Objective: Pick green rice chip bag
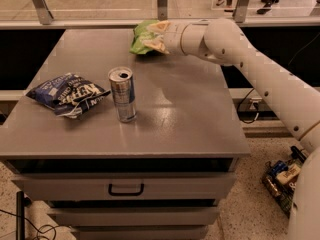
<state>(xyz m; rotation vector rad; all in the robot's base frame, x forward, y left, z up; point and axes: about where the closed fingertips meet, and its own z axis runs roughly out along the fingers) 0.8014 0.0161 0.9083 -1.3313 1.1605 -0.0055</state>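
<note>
Camera view, gripper at green bag, table rear

A grey bench with drawers stands on speckled floor before a metal-framed glass wall under warm light.

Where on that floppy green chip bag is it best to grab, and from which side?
Pinch the crinkled edge facing the arm, coming in sideways, low over the table. The green rice chip bag is soft and puffy, so a fold likely gives grip, and that side is away from the can. The tool, at the table's far edge, is half open at that spot.
</note>
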